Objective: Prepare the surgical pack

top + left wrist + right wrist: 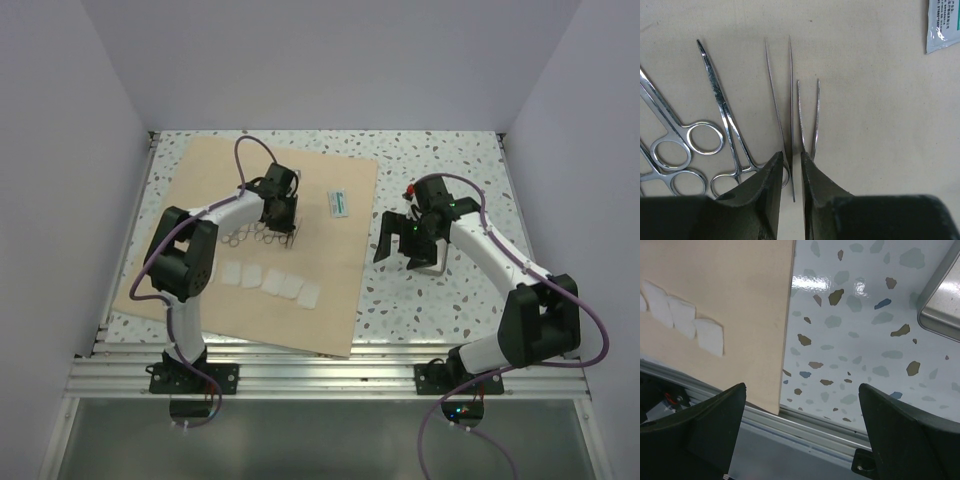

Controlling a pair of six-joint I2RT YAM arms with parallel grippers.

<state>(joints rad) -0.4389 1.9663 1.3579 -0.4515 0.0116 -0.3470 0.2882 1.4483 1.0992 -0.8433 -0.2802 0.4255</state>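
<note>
Your left gripper hangs low over the wrap sheet, jaws narrow and straddling both legs of the tweezers, which run towards 12 o'clock. Close now and you may catch both legs, twisting them into the second tweezers just beside at 1 o'clock, or pinch cloth. Your right gripper stands wide and empty, the steel tray at 2 o'clock.
</note>
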